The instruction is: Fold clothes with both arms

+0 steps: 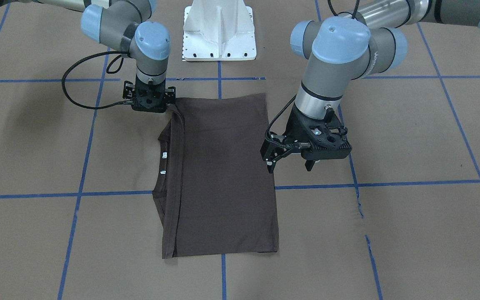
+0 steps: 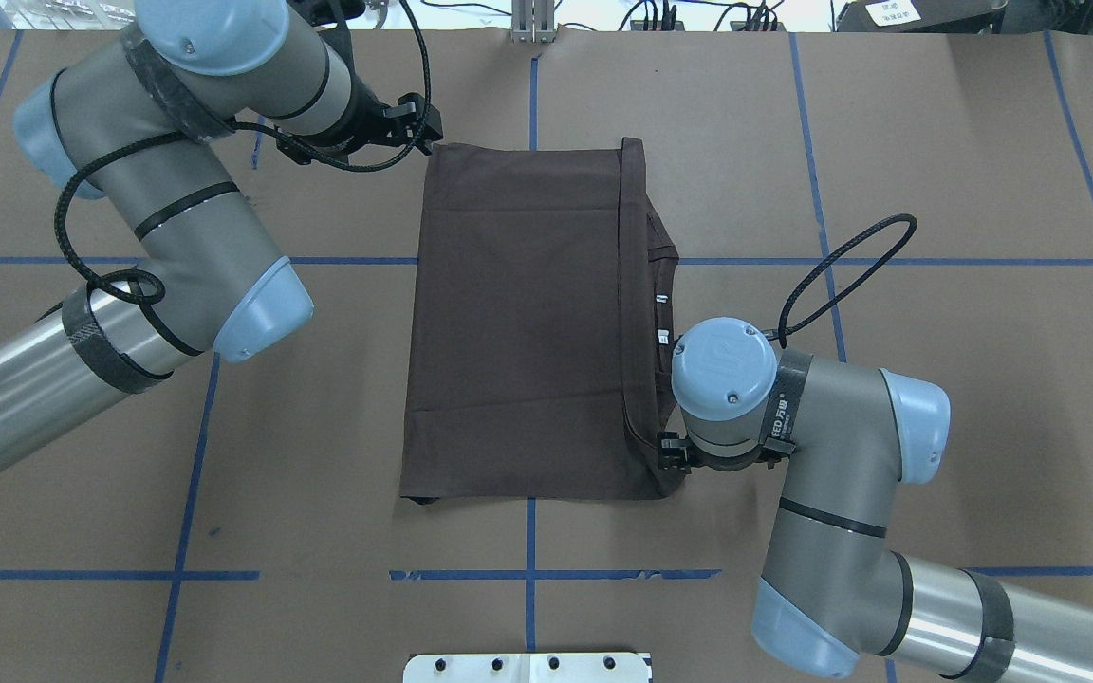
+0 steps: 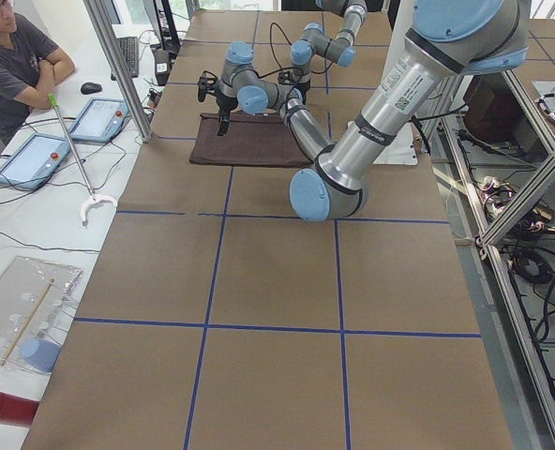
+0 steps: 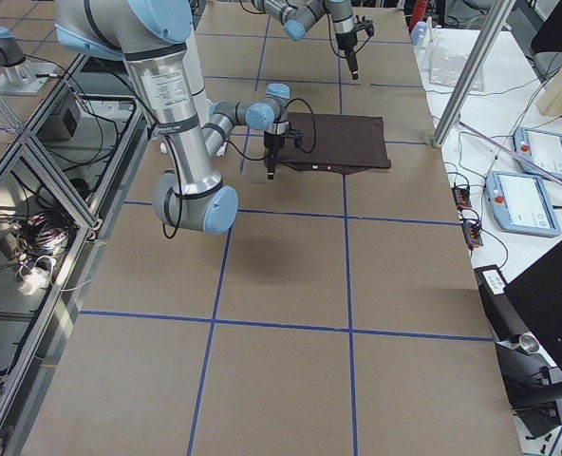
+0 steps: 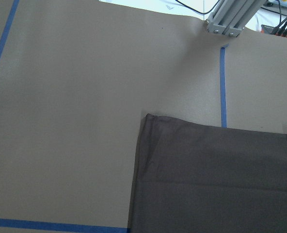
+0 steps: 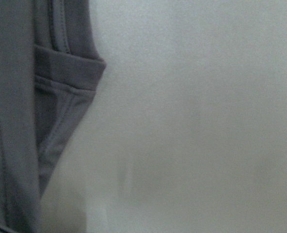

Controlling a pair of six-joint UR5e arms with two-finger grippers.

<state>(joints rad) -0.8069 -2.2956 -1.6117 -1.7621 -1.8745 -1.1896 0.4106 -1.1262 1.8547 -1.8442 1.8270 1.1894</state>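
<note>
- The shirt (image 1: 223, 175) lay flat in the middle of the table (image 1: 411, 137), folded into a long rectangle.
- Its collar (image 1: 164, 164), with two small pale tags inside, stuck out from the long edge on the robot's right.
- The right gripper (image 1: 150, 100) pointed straight down at the shirt's corner on that collar side, the end nearest the base (image 1: 219, 33). Its body hid the fingers, so whether they were spread or pinching cloth could not be told. The right wrist view showed mostly bare table, with blurred cloth folds up close on its left side.
- The left gripper (image 1: 289, 166) hung raised over the table beside the shirt's opposite long edge, its fingers (image 1: 270, 166) spread wide and holding nothing. The left wrist view looked down on a far corner of the shirt.
- Blue tape (image 1: 390, 183) marked the brown table in squares.
- A person (image 3: 15, 56) sat at a side desk, arms crossed.
</note>
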